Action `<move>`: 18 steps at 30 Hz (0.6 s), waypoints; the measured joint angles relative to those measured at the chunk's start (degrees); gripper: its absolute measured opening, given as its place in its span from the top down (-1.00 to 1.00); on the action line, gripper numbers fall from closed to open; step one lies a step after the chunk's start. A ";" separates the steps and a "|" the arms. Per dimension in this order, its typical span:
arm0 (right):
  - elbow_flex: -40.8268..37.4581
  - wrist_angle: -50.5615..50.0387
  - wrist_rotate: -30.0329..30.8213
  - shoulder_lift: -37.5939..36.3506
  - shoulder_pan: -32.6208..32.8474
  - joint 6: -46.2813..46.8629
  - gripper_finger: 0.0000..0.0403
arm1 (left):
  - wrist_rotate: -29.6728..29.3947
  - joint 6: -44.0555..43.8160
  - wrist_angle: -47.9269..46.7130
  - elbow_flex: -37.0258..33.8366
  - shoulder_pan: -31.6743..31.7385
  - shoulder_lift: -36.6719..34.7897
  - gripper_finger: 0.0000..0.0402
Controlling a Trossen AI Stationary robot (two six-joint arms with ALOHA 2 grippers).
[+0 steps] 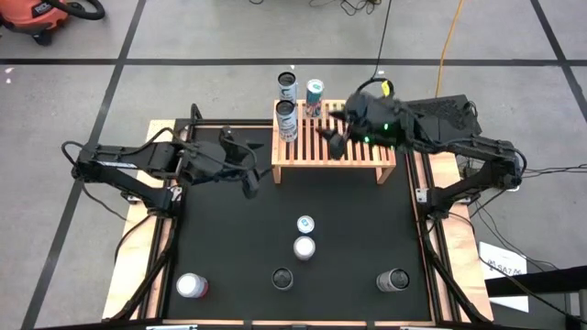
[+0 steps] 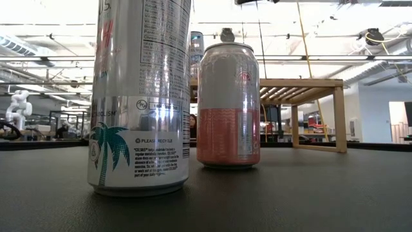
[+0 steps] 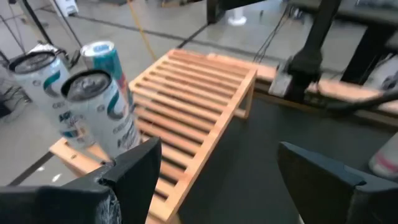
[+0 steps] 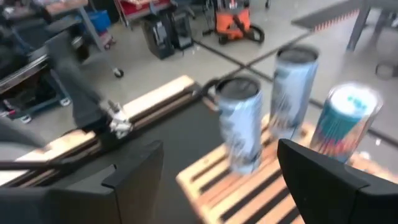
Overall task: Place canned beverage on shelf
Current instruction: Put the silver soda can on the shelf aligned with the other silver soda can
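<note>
High view: shelf (image 1: 335,151) at upper centre, 3 cans (image 1: 287,119) on its left end. Right gripper (image 1: 336,139) over shelf, fingers spread, holding nothing. Left gripper (image 1: 249,179) just left of shelf, also spread, empty. 5 more cans (image 1: 304,247) on mat (image 1: 229,238) lower down.
Low view: 2 cans (image 2: 228,96) close up, shelf at right behind.
Wrist views: both show the shelf cans past open fingers.
</note>
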 joint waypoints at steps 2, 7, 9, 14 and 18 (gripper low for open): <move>0.00 -2.52 1.39 0.00 2.68 3.10 -0.51 | 0.44 0.02 -0.65 0.00 -0.12 0.47 -0.58; 0.00 -11.24 3.42 0.00 8.32 12.09 -0.51 | 2.79 0.05 -2.02 0.01 -0.13 1.41 -0.58; 0.00 -16.22 3.44 0.00 10.11 16.18 -0.51 | 3.54 0.80 -2.04 0.02 -0.12 1.95 -0.58; 0.00 -32.49 2.46 0.00 14.44 29.10 -0.51 | 7.03 2.97 1.72 0.02 0.36 5.04 -0.58; 0.00 -40.72 -2.51 0.00 18.45 38.15 -0.51 | 13.36 4.72 6.39 0.02 1.04 8.00 -0.58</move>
